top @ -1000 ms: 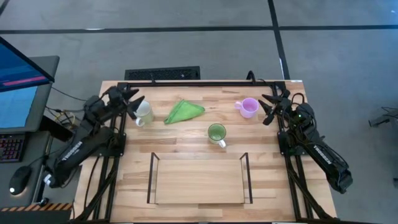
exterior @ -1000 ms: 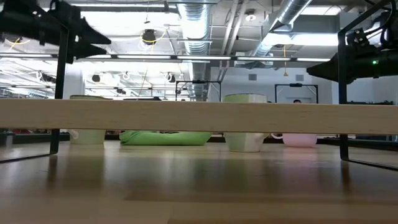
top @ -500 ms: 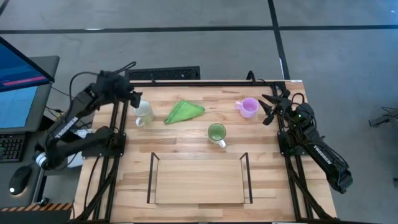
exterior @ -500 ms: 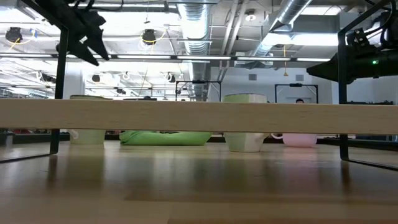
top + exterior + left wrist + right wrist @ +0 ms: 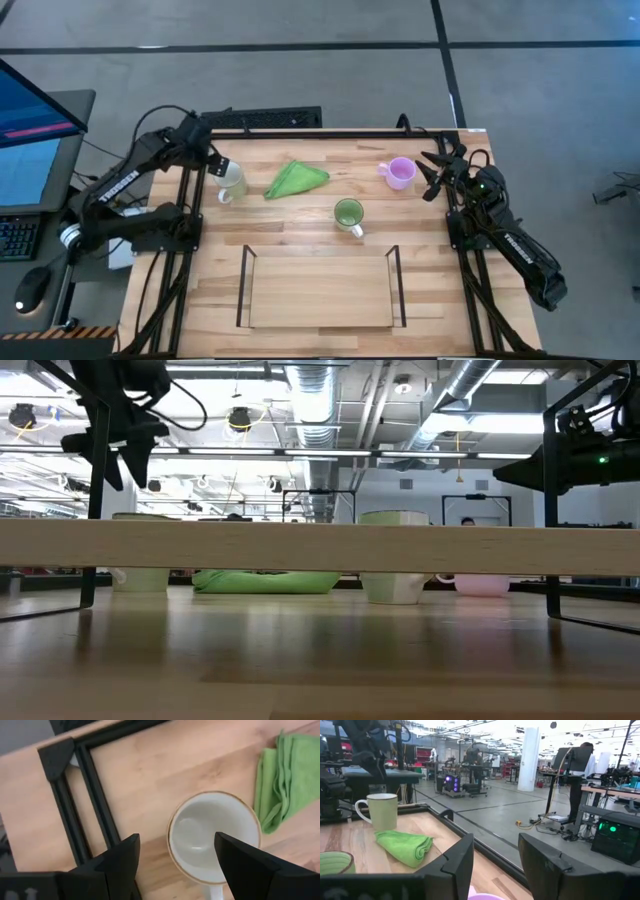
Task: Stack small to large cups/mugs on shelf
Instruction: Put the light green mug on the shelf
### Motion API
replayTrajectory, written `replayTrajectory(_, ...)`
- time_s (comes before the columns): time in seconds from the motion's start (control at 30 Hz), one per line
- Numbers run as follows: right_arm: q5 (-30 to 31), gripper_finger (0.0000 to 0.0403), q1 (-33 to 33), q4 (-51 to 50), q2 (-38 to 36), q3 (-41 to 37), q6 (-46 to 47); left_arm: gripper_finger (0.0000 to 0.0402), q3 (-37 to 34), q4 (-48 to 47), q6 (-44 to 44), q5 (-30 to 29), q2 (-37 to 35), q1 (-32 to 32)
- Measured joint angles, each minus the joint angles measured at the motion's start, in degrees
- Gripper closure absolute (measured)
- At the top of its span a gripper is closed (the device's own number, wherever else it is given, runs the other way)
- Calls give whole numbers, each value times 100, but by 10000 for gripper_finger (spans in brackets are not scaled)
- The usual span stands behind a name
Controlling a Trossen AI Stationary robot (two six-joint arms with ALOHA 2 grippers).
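Note:
Three mugs stand on their bases on the wooden table: a white mug [image 5: 231,180] at the far left, a green mug [image 5: 349,213] in the middle and a light purple mug [image 5: 400,172] at the far right. The shelf [image 5: 320,290] stands near the front edge. My left gripper [image 5: 213,166] is open and points down just above the white mug [image 5: 215,837], near its left rim, touching nothing. My right gripper [image 5: 426,177] is open and level, just right of the purple mug [image 5: 485,896].
A folded green cloth [image 5: 297,178] lies between the white and purple mugs. A black frame [image 5: 95,805] runs along the table's far and left edges, close to the white mug. In the low view the shelf's top [image 5: 320,547] hides part of each mug.
My left arm has lowered its gripper by the white mug and tipped it from level to pointing down over the mug. The mugs, the cloth and my right arm have kept still.

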Motion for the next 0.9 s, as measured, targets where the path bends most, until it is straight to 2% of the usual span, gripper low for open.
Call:
replayTrajectory(0.23, 1, 226, 0, 2, 1, 0, 44, 155, 0, -125, -336, 3, 515, -211)
replayTrajectory(0.5, 0, 226, 0, 2, 1, 0, 44, 155, 0, -421, -309, 2, 1102, -264)
replayTrajectory(0.9, 1, 226, 0, 1, 1, 0, 47, 155, -2, -339, 291, -194, 2117, -262)
